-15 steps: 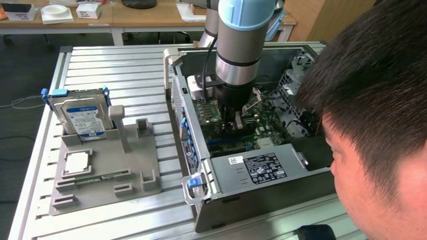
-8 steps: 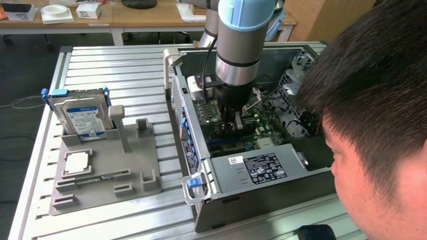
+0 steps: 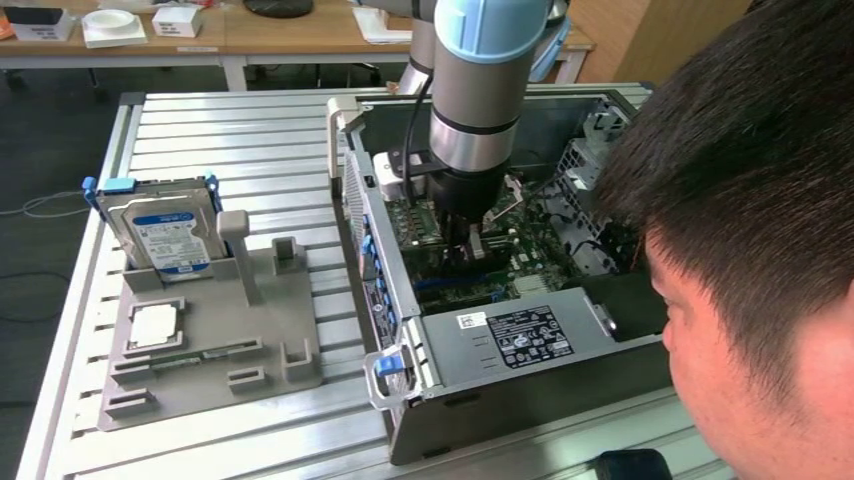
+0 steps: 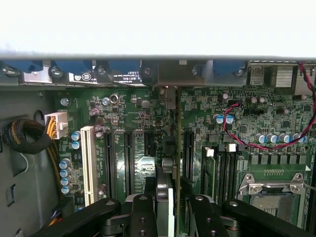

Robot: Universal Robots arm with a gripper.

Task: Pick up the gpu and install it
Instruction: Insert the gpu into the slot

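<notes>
Gripper [image 4: 168, 210] down inside open computer case [image 3: 400, 330], fingers pinched on gpu [image 4: 173, 143]. Card stands on edge over slot in green board [image 4: 138, 106], near case's back wall. Pick-up done. Can't tell if card pushed fully in. Hard drive [image 3: 167, 235] waits on gray stand [image 3: 214, 340], exterior view's left.

gpu [image 4: 174, 148] upright in end effector [image 3: 473, 243], inside pc case [image 3: 534, 385], prob. above mobo slot

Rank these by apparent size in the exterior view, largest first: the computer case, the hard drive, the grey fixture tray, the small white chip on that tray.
1. Computer case
2. Grey fixture tray
3. Hard drive, standing upright at the tray's back
4. White chip, clearly smallest
</notes>
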